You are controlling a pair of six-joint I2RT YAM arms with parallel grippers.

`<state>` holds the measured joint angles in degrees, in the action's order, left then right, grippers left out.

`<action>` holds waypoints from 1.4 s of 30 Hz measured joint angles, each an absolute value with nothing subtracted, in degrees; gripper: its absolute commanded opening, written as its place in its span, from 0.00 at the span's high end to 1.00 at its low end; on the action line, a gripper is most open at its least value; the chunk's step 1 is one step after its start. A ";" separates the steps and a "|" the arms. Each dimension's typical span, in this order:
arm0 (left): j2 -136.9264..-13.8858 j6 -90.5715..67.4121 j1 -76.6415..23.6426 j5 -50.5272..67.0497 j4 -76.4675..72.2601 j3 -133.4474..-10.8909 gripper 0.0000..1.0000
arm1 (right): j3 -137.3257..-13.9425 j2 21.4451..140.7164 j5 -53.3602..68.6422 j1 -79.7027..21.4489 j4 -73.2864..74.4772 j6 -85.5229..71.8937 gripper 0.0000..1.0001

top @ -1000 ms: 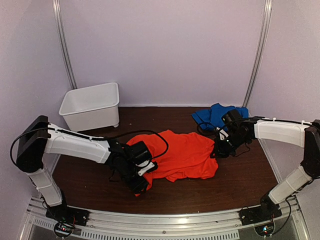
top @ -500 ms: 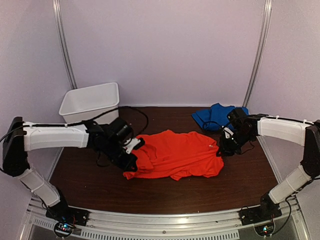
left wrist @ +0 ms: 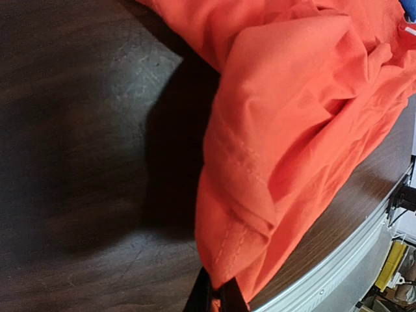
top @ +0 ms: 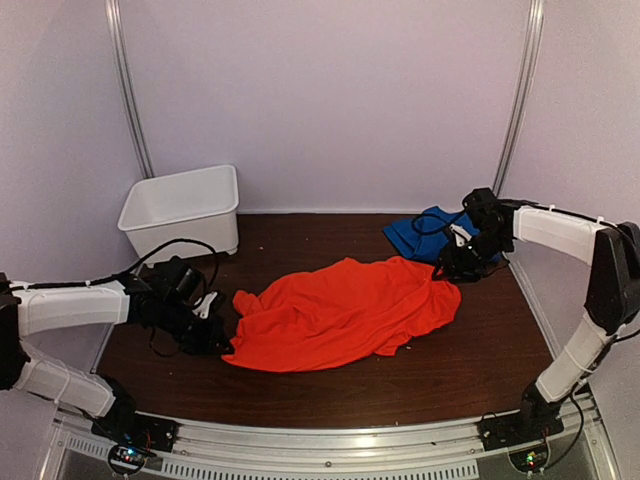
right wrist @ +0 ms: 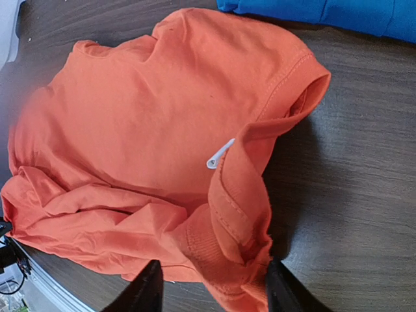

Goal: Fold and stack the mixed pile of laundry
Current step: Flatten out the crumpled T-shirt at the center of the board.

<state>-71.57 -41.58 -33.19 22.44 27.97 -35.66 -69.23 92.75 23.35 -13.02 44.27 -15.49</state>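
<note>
Dragged leftward, the soft orange-red T-shirt (top: 345, 310) lies longer, wrinkled

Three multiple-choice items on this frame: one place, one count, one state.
1. Where does the white bin stand? A: back left of the table; B: front right; C: front middle.
2. How many garments lie on the table? A: one; B: two; C: three.
3. The left tool is: A: open over the bin; B: shut on the orange shirt's edge; C: shut on the bin's rim.
Key: A, it sits at the far left corner; B, only the orange shirt and the blue garment; B, it pinches the hem.
</note>
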 measured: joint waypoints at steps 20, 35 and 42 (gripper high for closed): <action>-71.92 -46.92 -33.04 20.10 24.86 -34.98 1.00 | -33.98 67.35 28.60 -30.85 36.18 -38.17 0.42; -70.76 -45.87 -31.24 19.29 25.96 -35.16 1.00 | -43.24 83.92 21.56 -21.56 27.16 -34.87 0.47; -70.91 -44.58 -30.68 19.29 26.70 -36.03 1.00 | -46.61 89.23 21.67 -19.35 25.47 -33.01 1.00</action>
